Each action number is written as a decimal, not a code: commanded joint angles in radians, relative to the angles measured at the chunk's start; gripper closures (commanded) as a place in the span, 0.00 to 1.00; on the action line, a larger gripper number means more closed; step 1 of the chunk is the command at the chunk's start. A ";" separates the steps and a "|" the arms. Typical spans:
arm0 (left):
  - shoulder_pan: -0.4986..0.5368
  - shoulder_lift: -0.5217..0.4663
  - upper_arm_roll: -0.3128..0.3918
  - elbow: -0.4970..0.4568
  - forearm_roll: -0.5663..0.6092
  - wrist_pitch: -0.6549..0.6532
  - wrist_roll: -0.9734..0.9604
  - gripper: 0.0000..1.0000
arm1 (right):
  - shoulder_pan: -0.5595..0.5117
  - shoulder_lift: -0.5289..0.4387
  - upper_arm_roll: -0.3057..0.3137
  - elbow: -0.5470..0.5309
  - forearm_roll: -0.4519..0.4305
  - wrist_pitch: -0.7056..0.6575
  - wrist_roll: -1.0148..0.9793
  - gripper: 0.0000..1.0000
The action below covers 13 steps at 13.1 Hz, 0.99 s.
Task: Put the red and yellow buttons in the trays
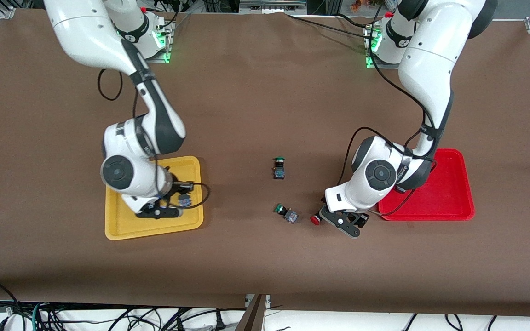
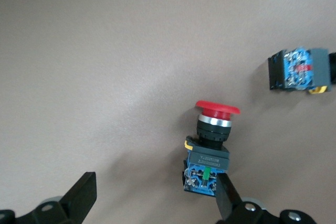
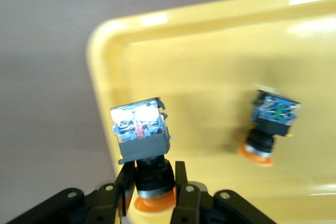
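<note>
Yellow tray (image 1: 122, 230) under right gripper (image 3: 152, 195), jaws clamped on an orange-capped button (image 3: 142, 140); second orange-capped button (image 3: 269, 124) lying in same tray. Left gripper (image 2: 152, 203) low over brown tabletop (image 1: 256, 92) beside red tray (image 1: 449, 193), jaws wide beside a red-capped button (image 2: 210, 140). Two green-capped switches (image 1: 279, 168) mid-tabletop.

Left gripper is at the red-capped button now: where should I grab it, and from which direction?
Grip the dark blocky body of the red-capped button, not the wide cap. It lies on its side on the table, so come straight down with the open left gripper once its fingers flank it.
</note>
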 commanded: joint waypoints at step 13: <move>-0.053 0.003 0.004 -0.024 0.029 0.026 -0.154 0.93 | 0.000 -0.291 0.000 -0.017 -0.069 -0.309 -0.003 0.01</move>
